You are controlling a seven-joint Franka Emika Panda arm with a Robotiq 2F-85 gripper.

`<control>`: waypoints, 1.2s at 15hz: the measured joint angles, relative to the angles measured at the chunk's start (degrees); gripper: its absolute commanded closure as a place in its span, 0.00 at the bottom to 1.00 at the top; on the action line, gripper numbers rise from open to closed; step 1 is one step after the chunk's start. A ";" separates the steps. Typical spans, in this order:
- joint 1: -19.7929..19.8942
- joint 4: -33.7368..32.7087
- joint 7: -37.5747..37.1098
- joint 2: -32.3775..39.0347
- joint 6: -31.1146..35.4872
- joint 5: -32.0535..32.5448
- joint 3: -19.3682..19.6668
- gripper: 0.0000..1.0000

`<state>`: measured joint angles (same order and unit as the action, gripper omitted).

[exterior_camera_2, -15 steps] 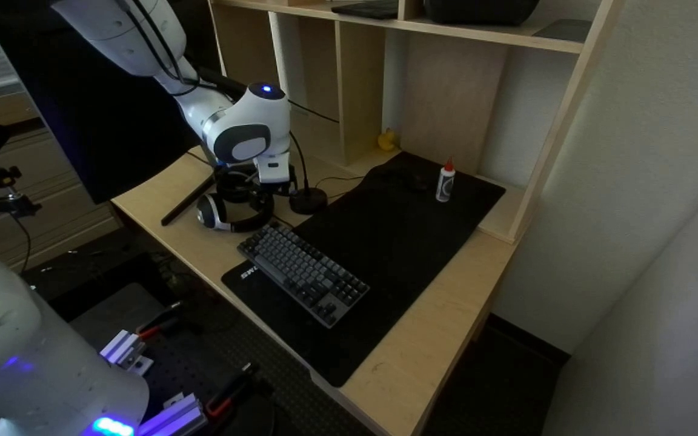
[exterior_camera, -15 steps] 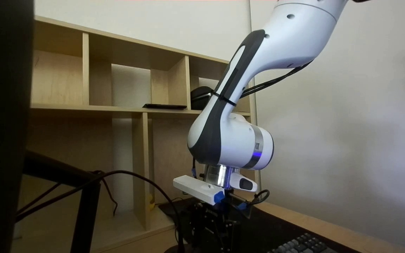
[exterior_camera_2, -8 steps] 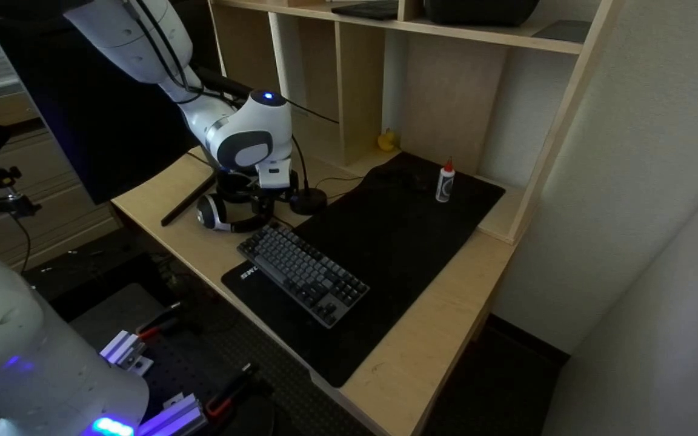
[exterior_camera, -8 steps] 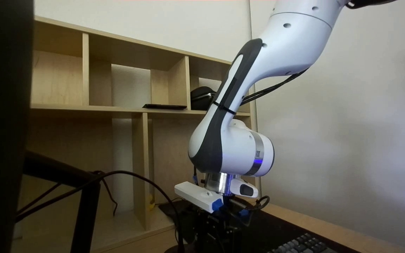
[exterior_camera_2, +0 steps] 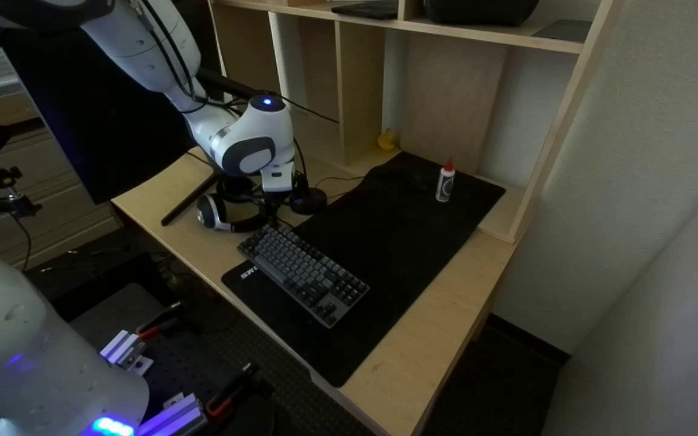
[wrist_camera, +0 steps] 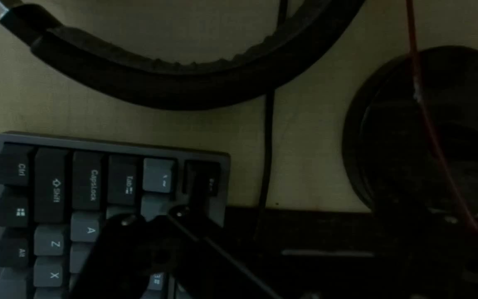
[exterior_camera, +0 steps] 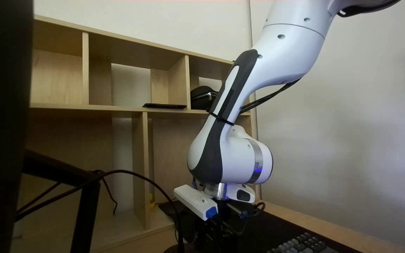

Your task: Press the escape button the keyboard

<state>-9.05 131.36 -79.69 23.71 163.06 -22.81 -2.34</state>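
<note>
The dark keyboard (exterior_camera_2: 303, 272) lies on a black desk mat (exterior_camera_2: 403, 236) in an exterior view. Its near-corner keys show at the lower right of an exterior view (exterior_camera: 302, 244). In the wrist view the keyboard (wrist_camera: 87, 180) fills the lower left, with the dark escape key (wrist_camera: 213, 172) at its upper right corner. My gripper (wrist_camera: 301, 197) is open and empty, with its fingers spread wide. One finger overlaps the escape key and partly hides it. Whether it touches the key cannot be told. In an exterior view the gripper (exterior_camera_2: 271, 209) is above the keyboard's far corner.
Headphones (exterior_camera_2: 212, 215) lie beside the keyboard's far end; their headband shows in the wrist view (wrist_camera: 172, 89). A black round stand base (exterior_camera_2: 308, 201) is close to the gripper. A monitor (exterior_camera_2: 100, 115), a white bottle (exterior_camera_2: 445, 184) and wooden shelves (exterior_camera: 118, 109) stand around.
The arm and gripper have moved down toward the desk at the keyboard's far corner. The keyboard and the other objects have not moved.
</note>
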 measured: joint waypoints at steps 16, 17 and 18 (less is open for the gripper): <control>-5.34 -0.86 -10.11 1.27 1.16 7.85 5.22 0.00; -5.33 -0.86 -10.11 1.27 1.11 7.85 5.22 0.00; -5.35 -0.83 -10.11 1.31 1.10 7.86 5.21 0.00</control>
<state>-14.39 130.53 -89.80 25.02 164.16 -14.95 2.87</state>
